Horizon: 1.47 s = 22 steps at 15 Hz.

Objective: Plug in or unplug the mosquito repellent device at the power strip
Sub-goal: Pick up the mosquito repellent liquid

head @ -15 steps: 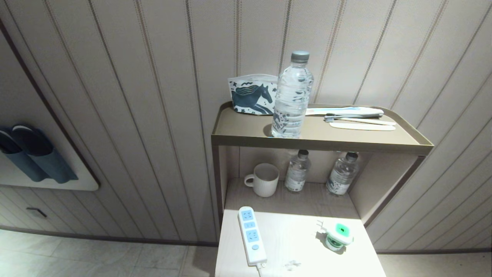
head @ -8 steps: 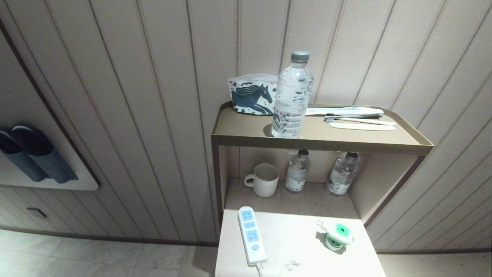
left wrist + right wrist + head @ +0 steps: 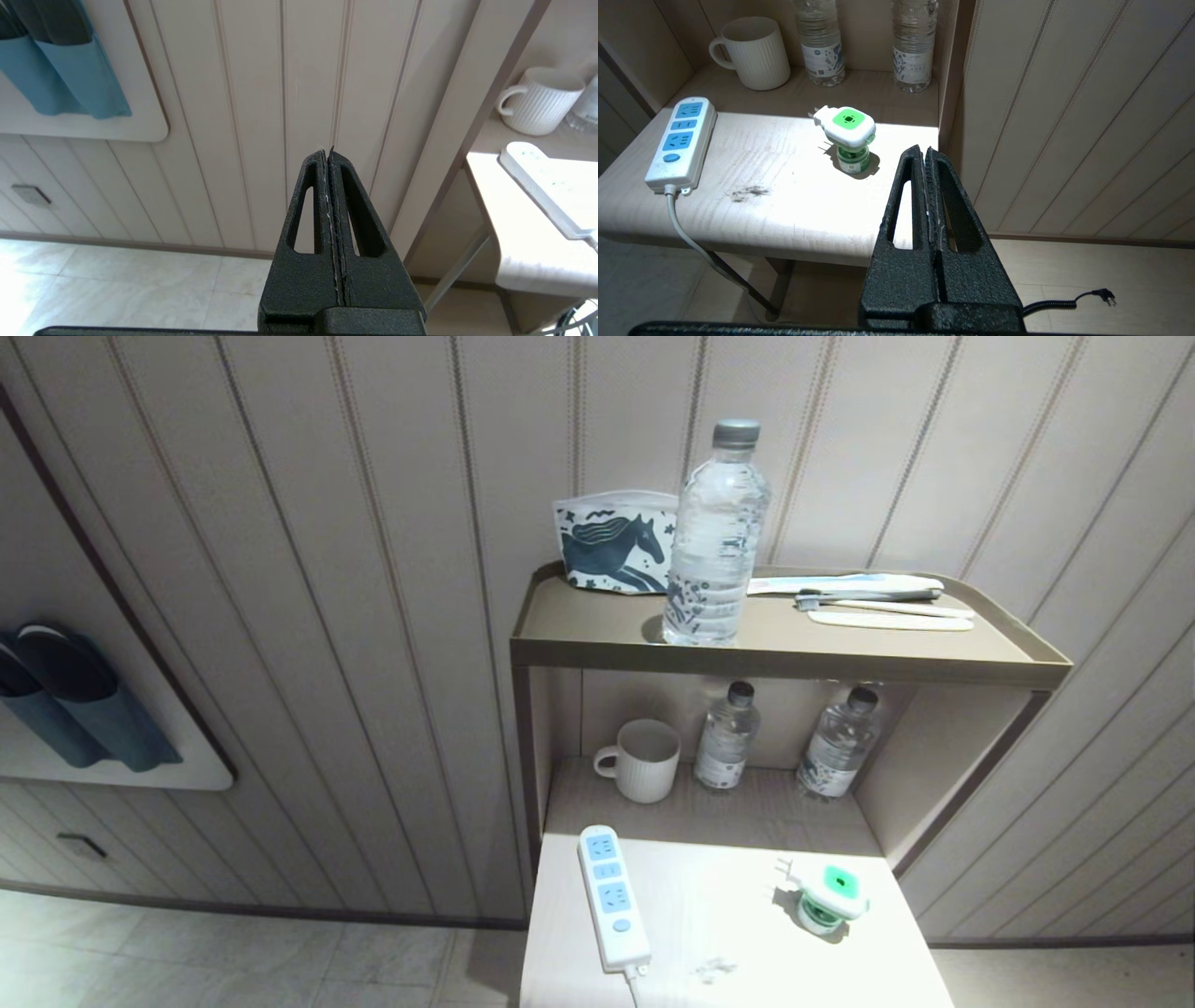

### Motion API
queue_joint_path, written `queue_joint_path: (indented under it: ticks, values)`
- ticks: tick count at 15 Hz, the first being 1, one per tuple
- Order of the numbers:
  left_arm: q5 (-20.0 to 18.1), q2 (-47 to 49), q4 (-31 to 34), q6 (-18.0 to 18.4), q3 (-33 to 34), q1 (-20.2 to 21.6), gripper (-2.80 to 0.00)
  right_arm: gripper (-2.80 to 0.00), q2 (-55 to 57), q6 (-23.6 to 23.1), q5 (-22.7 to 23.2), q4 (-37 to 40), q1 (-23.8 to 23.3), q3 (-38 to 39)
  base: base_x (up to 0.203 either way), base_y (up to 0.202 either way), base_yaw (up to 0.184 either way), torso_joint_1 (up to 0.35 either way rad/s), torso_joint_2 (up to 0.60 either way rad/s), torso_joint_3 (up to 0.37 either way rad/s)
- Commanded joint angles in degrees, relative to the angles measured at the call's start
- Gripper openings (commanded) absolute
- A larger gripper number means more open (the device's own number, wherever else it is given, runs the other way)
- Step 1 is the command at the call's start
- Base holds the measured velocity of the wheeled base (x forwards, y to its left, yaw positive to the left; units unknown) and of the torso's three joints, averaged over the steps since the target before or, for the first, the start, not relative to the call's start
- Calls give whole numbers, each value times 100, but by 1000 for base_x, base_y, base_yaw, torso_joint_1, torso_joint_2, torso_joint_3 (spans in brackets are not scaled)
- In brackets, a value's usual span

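Mosquito repellent device (image 3: 847, 135) stands unplugged; only wrist views show both tools (image 3: 327, 151) (image 3: 923, 150) closed.

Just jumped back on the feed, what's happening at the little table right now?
Nothing is being handled yet. The mosquito repellent device stands unplugged on the table, apart from the power strip, whose sockets are all free. The left gripper is shut and empty, off to the table's side over the floor. The right gripper is also shut and empty, hanging short of the table's front edge near the device.
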<state>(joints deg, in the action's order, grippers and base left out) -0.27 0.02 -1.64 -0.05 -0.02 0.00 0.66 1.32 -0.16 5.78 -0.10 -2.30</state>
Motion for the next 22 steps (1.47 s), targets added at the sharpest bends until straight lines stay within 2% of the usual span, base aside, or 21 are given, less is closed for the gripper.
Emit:
queue_joint_path:
  ticks: [1,8,22]
  values:
    - [0,-2,-3,-4,2,0,-280,-280,4,0,-2,2,1,2,0,0,0,-163,335,179]
    - [0,-2,-3,-4,2,0,-280,-280,4,0,-2,2,1,2,0,0,0,-166,366,194]
    - [0,-2,-3,-4,2,-1,-280,-280,4,0,-2,2,1,2,0,0,0,-233,526,291]
